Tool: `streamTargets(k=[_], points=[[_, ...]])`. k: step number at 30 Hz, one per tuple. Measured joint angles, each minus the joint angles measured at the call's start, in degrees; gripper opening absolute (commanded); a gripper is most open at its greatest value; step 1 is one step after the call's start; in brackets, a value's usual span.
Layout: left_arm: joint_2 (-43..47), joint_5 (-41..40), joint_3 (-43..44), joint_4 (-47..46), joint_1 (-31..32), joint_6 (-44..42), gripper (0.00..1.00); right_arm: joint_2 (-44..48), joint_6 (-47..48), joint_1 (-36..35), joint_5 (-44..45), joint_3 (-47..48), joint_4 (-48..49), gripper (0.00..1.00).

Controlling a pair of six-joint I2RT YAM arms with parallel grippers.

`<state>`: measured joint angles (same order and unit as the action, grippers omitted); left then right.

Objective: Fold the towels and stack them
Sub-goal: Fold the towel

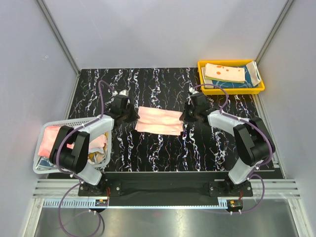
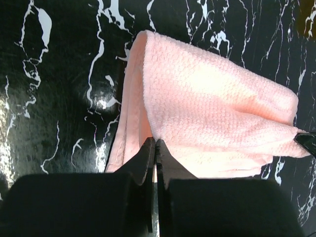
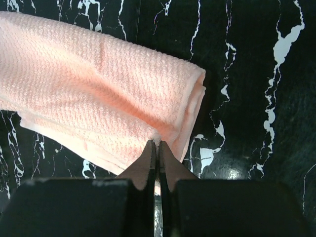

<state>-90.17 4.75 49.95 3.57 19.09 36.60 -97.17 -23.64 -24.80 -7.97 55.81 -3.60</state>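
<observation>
at the left a white mesh basket (image 1: 59,123) holds crumpled towels (image 1: 48,138). the left arm's fingers (image 2: 151,157) pinch tight on one end of a folded pale pink waffle-weave towel (image 1: 159,121) at mid-bench (image 1: 148,153) (black, white-veined); the right arm's fingers (image 3: 150,158) pinch its other end. a yellow plastic tray (image 1: 232,91) holds folded towels (image 1: 226,73).

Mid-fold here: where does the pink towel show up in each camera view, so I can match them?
Top external: pink towel at table centre, spanning between left gripper and right gripper.
Left wrist: pink towel fills the upper right, its near edge pinched at the shut fingertips.
Right wrist: pink towel fills the upper left, its near edge pinched likewise.
Shared landmark: the black white-veined tabletop around it.
</observation>
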Motion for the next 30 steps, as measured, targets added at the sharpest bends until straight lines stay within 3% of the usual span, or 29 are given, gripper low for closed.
streamTargets(k=[14, 17, 18, 22, 25, 30], points=[[4.68, -0.72, -4.76, -0.7, 0.37, 0.11, 0.0, 5.64, -1.49, -1.18, 0.85, -3.87, 1.81, 0.03], [4.72, -0.76, -5.97, -1.77, 0.39, 0.13, 0.0, 5.77, -2.12, -1.42, 0.79, -5.6, 3.67, 0.11], [4.72, -0.76, -6.4, -1.99, 0.52, 0.13, 0.01, 5.77, -2.29, -1.46, 0.76, -6.19, 4.07, 0.14], [4.72, -0.85, -8.0, -2.23, 0.92, 0.22, 0.32, 5.75, -3.74, -1.75, -0.42, -8.66, 5.57, 0.28], [5.18, -1.05, -8.72, -1.92, 1.4, 0.46, 0.39, 5.92, -4.52, -1.77, -0.83, -9.4, 5.35, 0.37], [11.5, -1.79, -8.46, 1.42, 1.86, 0.0, 0.41, 9.29, -5.22, -1.77, -0.37, -9.22, 1.92, 0.38]])
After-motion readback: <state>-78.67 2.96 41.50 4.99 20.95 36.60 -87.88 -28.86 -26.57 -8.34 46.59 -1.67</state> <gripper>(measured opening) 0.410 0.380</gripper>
